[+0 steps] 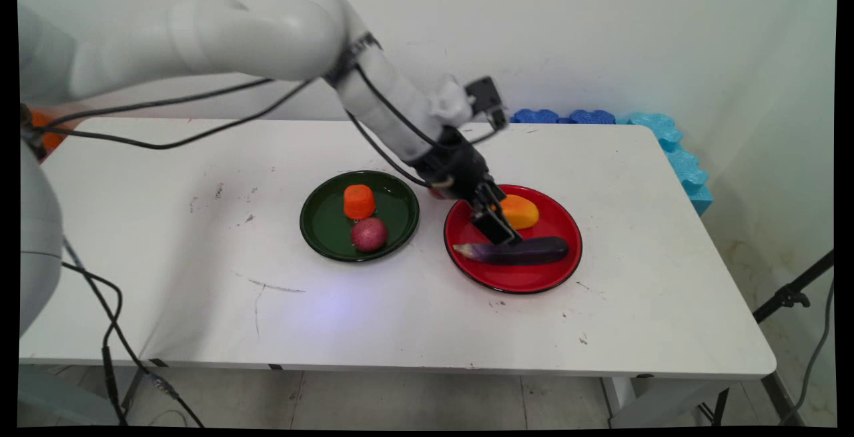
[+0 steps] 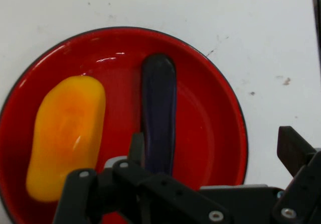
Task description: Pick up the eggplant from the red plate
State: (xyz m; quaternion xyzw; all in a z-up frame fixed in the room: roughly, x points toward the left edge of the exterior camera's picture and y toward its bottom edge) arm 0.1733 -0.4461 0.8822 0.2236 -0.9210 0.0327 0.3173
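Over the red plate (image 1: 527,280), the gripper (image 1: 499,227) hangs with jaws spread apart, gripping nothing.
Nearest on that plate lies the dark purple eggplant (image 1: 517,251), just under the fingertips; one finger (image 2: 137,148) sits beside it, the other (image 2: 292,149) well clear, so centring would help. Behind it rests the yellow mango (image 1: 520,211). Left of the plate, on the desk (image 1: 200,277), a green plate (image 1: 320,227) carries two more pieces.

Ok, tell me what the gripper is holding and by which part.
Nothing: the gripper, jaws open, hangs over the aubergine lying on the red plate.
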